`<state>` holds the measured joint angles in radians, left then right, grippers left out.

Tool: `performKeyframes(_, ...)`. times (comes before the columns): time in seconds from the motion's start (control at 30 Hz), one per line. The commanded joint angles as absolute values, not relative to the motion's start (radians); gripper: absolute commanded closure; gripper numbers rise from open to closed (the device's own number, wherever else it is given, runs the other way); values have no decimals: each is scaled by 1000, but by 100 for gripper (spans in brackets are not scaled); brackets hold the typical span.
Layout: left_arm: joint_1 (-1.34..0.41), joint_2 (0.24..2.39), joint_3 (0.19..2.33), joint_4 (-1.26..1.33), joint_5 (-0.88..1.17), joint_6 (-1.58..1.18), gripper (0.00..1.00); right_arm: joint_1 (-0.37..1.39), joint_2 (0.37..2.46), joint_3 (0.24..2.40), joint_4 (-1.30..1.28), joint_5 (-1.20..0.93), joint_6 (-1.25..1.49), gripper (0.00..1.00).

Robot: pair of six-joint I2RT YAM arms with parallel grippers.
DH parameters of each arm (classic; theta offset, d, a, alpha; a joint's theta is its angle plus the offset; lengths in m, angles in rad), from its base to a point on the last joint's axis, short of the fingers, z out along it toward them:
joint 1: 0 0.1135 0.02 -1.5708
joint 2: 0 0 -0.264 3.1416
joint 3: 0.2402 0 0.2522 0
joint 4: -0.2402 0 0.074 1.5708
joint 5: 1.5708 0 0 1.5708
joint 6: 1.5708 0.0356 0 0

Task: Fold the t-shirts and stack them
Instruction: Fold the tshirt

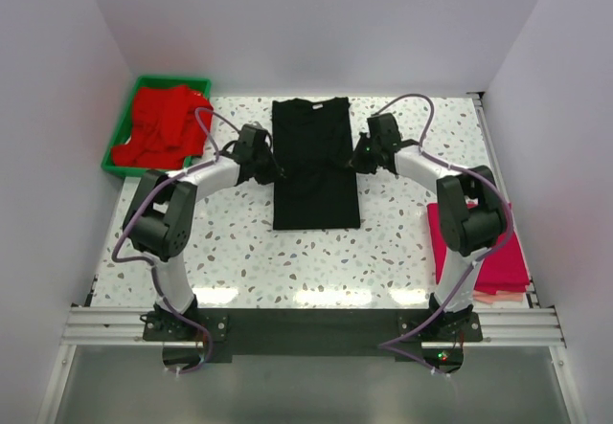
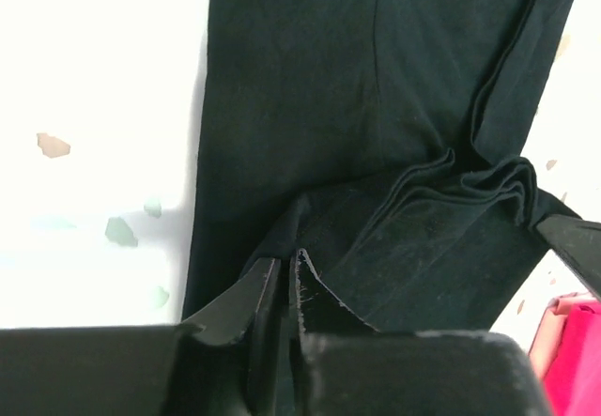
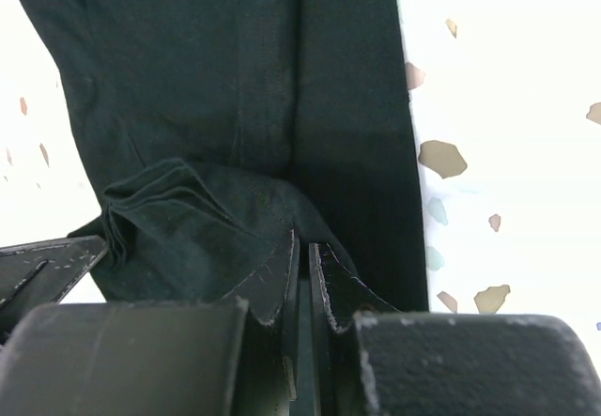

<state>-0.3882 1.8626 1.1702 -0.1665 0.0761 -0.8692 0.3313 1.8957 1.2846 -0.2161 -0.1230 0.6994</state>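
A white table (image 1: 383, 242) flecked with grey and brown chips sits inside plain white walls (image 1: 316, 22). A black t-shirt (image 1: 314, 170), folded into a long strip, lies flat between the two grippers. The left gripper (image 2: 286, 275) meets its left edge. Its jaws are nearly together with a thin slit between them, and I cannot tell whether cloth is caught there. The right gripper (image 3: 302, 247) is closed on a raised fold at the shirt's right edge, with pleats bunched just beside its tips. Beyond and to the left of the left gripper, a green tray (image 1: 120, 168) holds crumpled red t-shirts (image 1: 163, 118). Behind the right gripper, by that arm's base, lies a magenta t-shirt (image 1: 503, 261).
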Motion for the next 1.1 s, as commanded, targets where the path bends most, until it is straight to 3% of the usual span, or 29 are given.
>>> performKeyframes(0.0, -367, 1859, 1212, -91, 107, -828, 83, 304, 1893, 1344, -175, -143, 684, 93)
performKeyframes(0.03, -365, 1856, 1212, -83, 112, -824, 70, 299, 1890, 1347, -179, -150, 683, 88)
performKeyframes(0.07, -354, 1841, 1212, -83, 106, -821, 63, 285, 1885, 1348, -186, -153, 681, 76)
performKeyframes(0.1, -347, 1830, 1207, -83, 104, -810, 54, 279, 1879, 1350, -192, -158, 681, 71)
performKeyframes(0.2, -330, 1766, 1178, -57, 95, -795, 43, 265, 1842, 1353, -221, -143, 657, 55)
performKeyframes(0.27, -333, 1726, 1164, -49, 95, -785, 42, 265, 1821, 1362, -230, -144, 641, 47)
performKeyframes(0.4, -373, 1697, 1144, -66, 91, -776, 50, 304, 1796, 1344, -224, -149, 624, 46)
performKeyframes(0.6, -446, 1755, 1160, -41, 103, -784, 85, 431, 1868, 1388, -192, -152, 591, 50)
performKeyframes(0.7, -456, 1810, 1183, -31, 115, -782, 96, 465, 1939, 1445, -189, -167, 586, 55)
performKeyframes(1.07, -394, 2040, 1396, -93, 106, -736, 100, 450, 2201, 1692, -241, -224, 555, 70)
